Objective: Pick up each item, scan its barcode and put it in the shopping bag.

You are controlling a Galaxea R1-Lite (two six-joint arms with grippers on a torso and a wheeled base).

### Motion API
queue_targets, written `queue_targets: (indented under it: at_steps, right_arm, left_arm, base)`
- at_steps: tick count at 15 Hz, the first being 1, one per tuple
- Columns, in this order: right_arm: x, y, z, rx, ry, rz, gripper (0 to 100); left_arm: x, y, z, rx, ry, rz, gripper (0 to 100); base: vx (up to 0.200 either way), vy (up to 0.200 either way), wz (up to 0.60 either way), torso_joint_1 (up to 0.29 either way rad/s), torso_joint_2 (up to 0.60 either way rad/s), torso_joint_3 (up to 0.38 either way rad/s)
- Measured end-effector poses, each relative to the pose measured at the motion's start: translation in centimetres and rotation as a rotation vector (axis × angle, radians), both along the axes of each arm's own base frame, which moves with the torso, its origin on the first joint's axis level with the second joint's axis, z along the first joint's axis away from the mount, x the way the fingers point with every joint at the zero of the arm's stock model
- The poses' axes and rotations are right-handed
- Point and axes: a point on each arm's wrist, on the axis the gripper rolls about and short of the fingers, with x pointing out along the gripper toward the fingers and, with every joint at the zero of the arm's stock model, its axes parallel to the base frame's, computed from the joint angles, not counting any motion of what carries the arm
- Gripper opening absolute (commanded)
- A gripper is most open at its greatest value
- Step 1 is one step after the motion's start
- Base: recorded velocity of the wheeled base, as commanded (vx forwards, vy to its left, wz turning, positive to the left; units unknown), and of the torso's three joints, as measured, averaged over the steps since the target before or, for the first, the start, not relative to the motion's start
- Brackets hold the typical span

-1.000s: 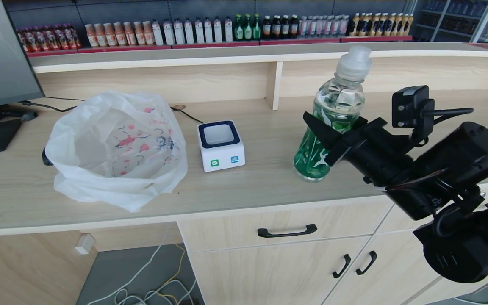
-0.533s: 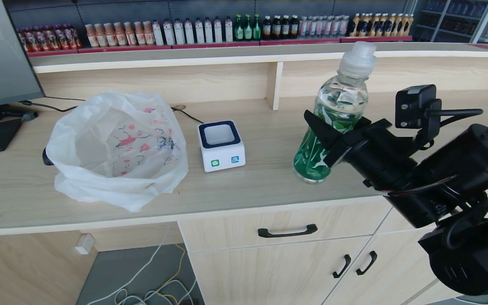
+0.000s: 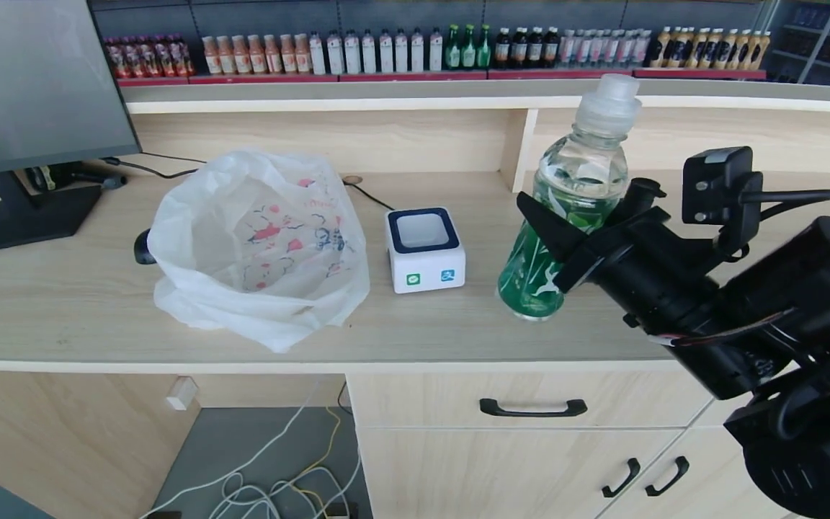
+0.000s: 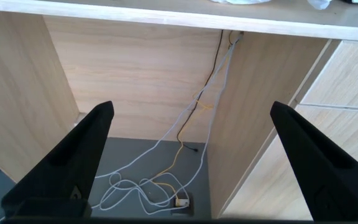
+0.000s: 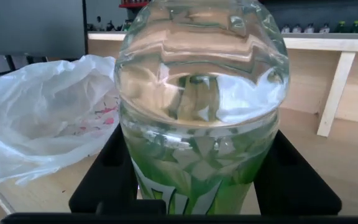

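One bottle [image 3: 575, 169] clamped in right gripper [image 3: 585, 210] near counter [image 3: 422, 333] edge — gap to scanner [image 3: 426, 250], shopping bag [image 3: 256, 245] beyond, left gripper [image 4: 191, 111] spread, empty.

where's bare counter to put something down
Bare counter lies left of the bag, before the monitor stand, and along the front edge before the scanner. Crowded where the right pincer grips the bottle.

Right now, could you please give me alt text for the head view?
The right end effector grips a clear, green-labelled bottle at the right of the counter. To its left sit a white scanner and an open white shopping bag.
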Motion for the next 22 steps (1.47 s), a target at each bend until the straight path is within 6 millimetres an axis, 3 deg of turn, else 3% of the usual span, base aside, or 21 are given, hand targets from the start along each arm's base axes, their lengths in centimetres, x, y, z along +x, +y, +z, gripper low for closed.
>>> queue_targets:
  at_steps: [11,17,22]
  right_arm:
    - [0.0,-0.1,0.5,0.01,-0.013,-0.003,0]
    - [0.1,-0.2,0.8,0.024,-0.02,-0.006,0]
    - [0.6,0.3,3.0,0.125,-0.062,0.036,0]
  left_arm:
    - [0.0,0.0,0.0,-0.005,0.0,0.001,100]
    - [0.0,0.0,0.0,-0.001,0.0,0.001,100]
    - [0.0,0.0,0.0,0.0,0.0,0.002,100]
  base:
    - [0.0,0.182,0.0,0.002,0.0,0.001]
    - [0.0,0.0,0.0,0.0,0.0,0.0]
    - [0.0,0.0,0.0,0.0,0.0,0.0]
